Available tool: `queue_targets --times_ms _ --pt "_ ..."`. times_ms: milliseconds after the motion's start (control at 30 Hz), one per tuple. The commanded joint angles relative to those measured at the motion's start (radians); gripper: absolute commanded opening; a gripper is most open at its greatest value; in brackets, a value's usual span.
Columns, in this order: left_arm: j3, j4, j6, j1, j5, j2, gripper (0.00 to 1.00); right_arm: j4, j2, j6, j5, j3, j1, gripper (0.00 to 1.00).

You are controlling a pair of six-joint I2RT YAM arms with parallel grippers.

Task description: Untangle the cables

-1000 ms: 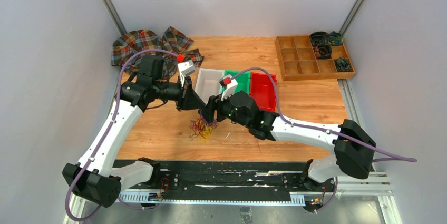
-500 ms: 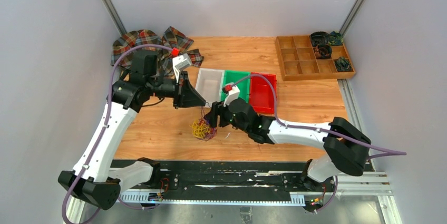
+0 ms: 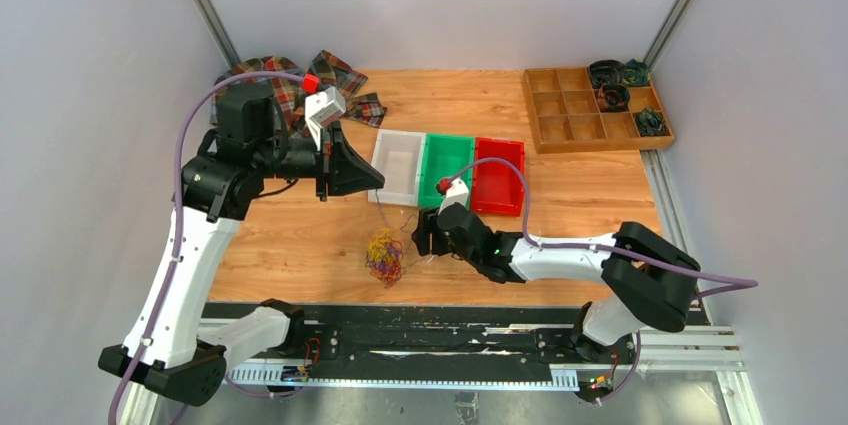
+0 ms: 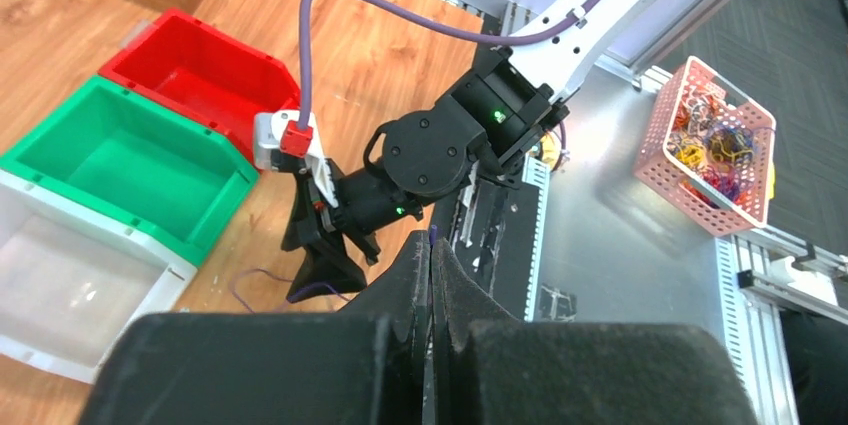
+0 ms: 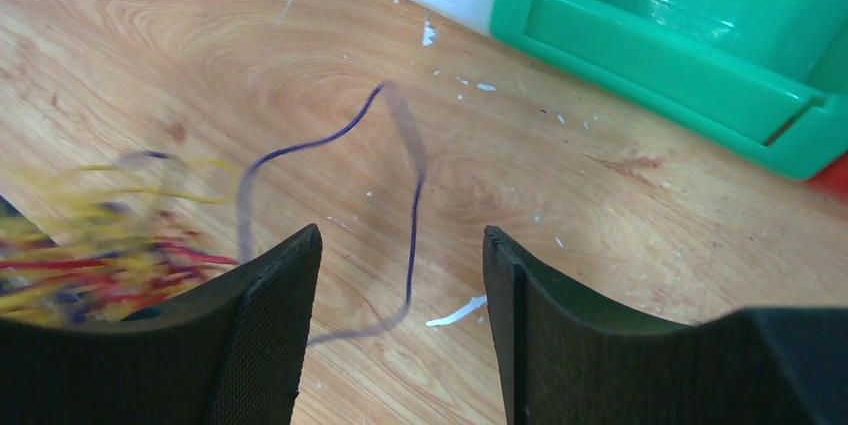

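The cables lie as a small tangle of yellow, dark red and purple wires on the wooden table, blurred at the left edge of the right wrist view. My left gripper hangs above the table, shut on the end of a purple cable whose tip pokes out between the closed jaws. That purple cable runs down and loops across the wood between the fingers of my right gripper. The right gripper is open, low over the table just right of the tangle, and touches nothing.
White, green and red bins stand in a row behind the grippers. A wooden compartment tray sits at the back right and a plaid cloth at the back left. A pink basket of wires sits off the table.
My left arm has risen with the purple cable. The right gripper has moved down and to the right, and the tangle has shifted slightly nearer.
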Motion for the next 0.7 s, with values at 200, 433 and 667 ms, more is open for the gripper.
queue_targets --times_ms 200,433,667 --pt "-0.098 -0.071 0.186 -0.01 -0.247 -0.05 0.01 -0.085 -0.088 0.007 0.075 0.009 -0.013 0.29" --pt "-0.071 -0.073 0.257 -0.01 -0.481 -0.037 0.0 -0.135 -0.221 -0.029 0.131 -0.01 -0.028 0.1" --pt "0.138 -0.072 0.146 -0.01 -0.406 -0.001 0.0 -0.126 -0.269 -0.109 0.035 0.033 -0.026 0.44"
